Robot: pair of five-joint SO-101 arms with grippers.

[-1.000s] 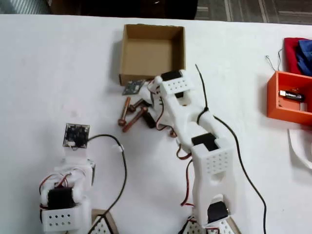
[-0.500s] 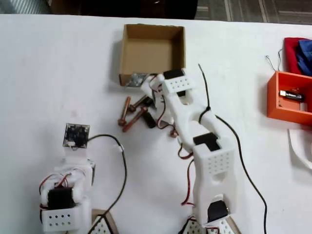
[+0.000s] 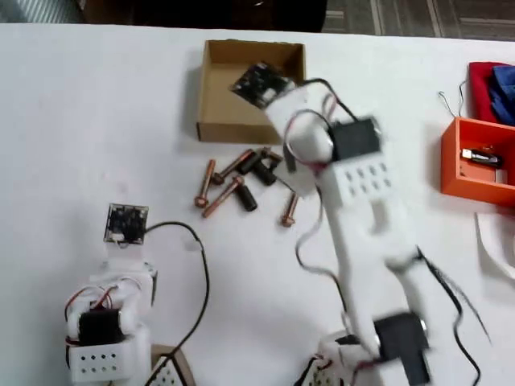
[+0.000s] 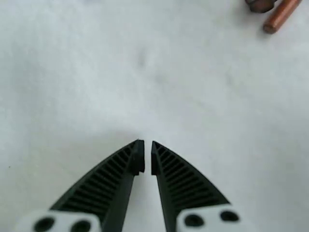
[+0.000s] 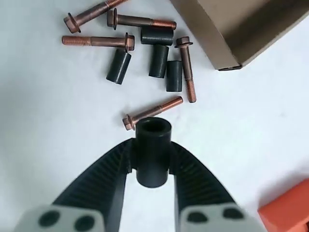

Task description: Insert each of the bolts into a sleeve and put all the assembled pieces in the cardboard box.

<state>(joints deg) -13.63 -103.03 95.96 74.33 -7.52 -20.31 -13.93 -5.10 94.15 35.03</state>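
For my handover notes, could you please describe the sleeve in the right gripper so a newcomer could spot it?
Find the cardboard box, then the pile of copper bolts and black sleeves beside it on the table. Apart from that pile, the right gripper clamps one black sleeve; unlike the four lying flat, it shows its open bore.

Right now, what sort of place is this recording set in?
Probably a workshop or lab bench set up for robot trials: a white table with two small arms, loose bolts and sleeves beside a cardboard box, and an orange bin of odds and ends.
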